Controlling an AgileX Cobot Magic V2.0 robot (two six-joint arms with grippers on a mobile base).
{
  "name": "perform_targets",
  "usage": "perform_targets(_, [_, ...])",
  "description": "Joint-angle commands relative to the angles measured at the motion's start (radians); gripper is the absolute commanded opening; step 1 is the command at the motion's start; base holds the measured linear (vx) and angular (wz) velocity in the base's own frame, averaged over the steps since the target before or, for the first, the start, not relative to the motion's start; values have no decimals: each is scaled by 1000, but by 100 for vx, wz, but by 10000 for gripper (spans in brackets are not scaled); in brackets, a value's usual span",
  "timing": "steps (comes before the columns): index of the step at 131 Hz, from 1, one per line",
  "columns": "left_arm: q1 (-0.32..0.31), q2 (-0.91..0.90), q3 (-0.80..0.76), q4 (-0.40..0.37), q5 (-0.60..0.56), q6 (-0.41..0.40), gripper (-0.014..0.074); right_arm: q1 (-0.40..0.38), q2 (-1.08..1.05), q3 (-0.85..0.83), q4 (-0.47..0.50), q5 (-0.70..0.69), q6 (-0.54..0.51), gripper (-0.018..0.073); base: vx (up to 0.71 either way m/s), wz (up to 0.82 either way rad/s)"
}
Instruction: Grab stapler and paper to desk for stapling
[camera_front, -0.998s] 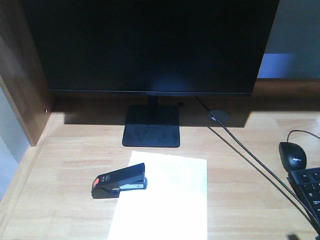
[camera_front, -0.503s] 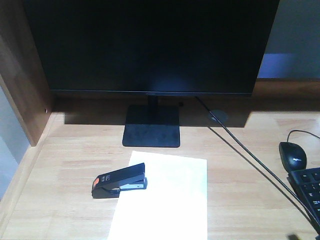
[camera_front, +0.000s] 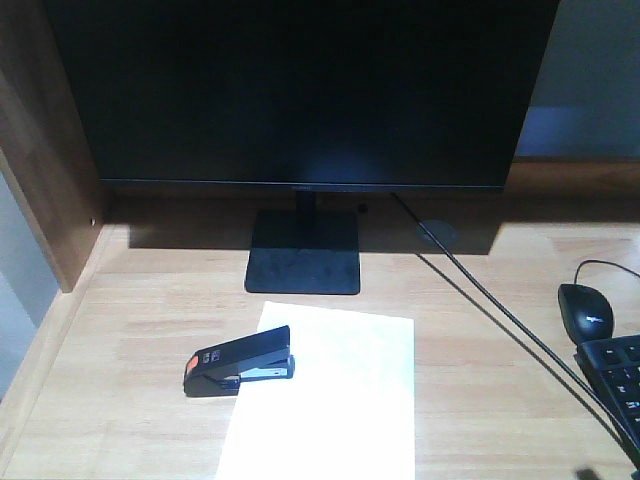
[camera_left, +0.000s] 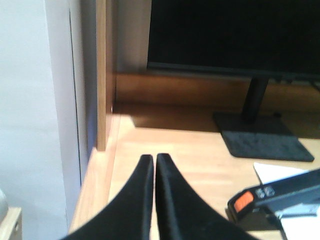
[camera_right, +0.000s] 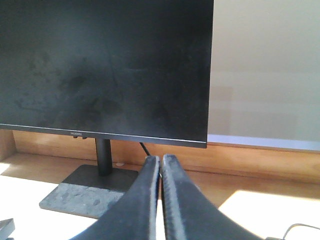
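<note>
stapler and sheet on the desk, both grippers empty

left gripper (camera_left: 154, 159) fingers pressed together, holding nothing, above the desk (camera_front: 120, 330) near its left edge. stapler (camera_front: 240, 361) sits at 7 o'clock from the monitor base (camera_front: 303, 252), orange end left, its right end overlapping the paper (camera_front: 335, 395). mouse (camera_front: 586, 310) and keyboard (camera_front: 618, 380) at 3 o'clock. right gripper (camera_right: 160, 161) fingers together, empty, facing the monitor (camera_right: 105, 67).

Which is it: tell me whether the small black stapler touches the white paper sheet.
Touching. The front view shows the stapler lying over the paper's left edge, no gap.
</note>
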Motion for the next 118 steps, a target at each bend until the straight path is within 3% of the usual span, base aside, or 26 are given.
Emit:
perform_targets(1, [4,-15,40,-7,-169,-2,-6,0,9,-28,-8,-6,-5,-7,0,0])
perform_targets(8, [4,-15,73,-7,-223,-2,-6,0,9,-28,-8,-6,-5,-7,0,0])
perform_targets(25, [4,-15,69,-6,-178,-2,-6,0,9,-28,-8,-6,-5,-7,0,0])
perform_targets(118, [4,-15,69,-6,-179,-2,-6,0,9,-28,-8,-6,-5,-7,0,0])
